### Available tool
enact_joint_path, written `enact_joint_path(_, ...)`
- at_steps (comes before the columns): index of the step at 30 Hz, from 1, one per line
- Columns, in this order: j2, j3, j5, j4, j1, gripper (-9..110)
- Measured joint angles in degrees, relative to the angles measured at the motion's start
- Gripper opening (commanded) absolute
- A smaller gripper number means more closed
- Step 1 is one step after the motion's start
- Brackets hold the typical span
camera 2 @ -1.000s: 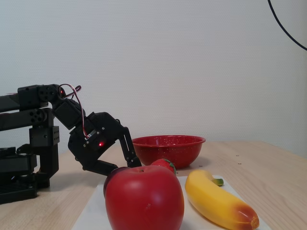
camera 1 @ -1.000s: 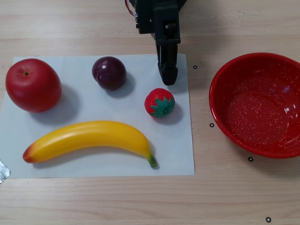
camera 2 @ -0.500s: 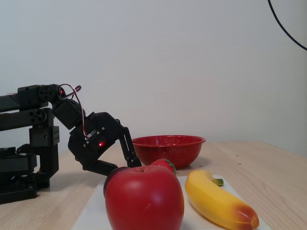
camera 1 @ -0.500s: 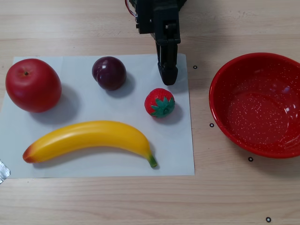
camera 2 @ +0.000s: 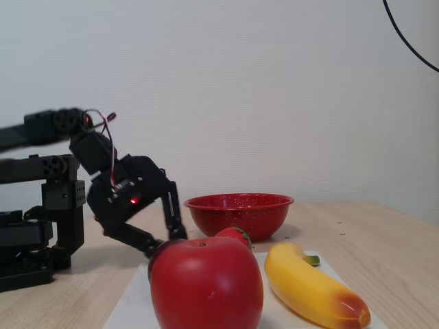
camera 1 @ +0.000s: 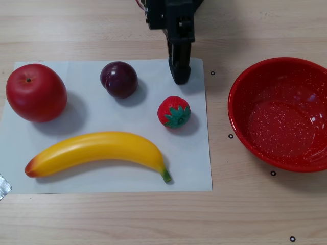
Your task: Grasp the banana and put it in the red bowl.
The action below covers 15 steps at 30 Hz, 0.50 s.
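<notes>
Clearly nothing is done yet: the banana (camera 1: 97, 152) is left ungrasped on the paper (camera 1: 196, 168), at nine o'clock from the empty red bowl (camera 1: 245, 76), while the gripper (camera 1: 180, 76) is kept open, empty.

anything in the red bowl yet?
No. In the other view the red bowl shows only its speckled inside. The banana lies on the white sheet. In the fixed view the rim hides the bowl's bottom.
</notes>
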Motion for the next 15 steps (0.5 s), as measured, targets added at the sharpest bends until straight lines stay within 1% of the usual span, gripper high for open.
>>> enact_joint_path(5, -5.89, -10.55, -0.88, 8.61, -0.18, 0)
enact_joint_path(9, -11.16, -20.13, -0.88, 14.59, -2.55, 0)
enact_joint_path(15, -20.92, -31.55, -0.70, 17.49, -6.33, 0)
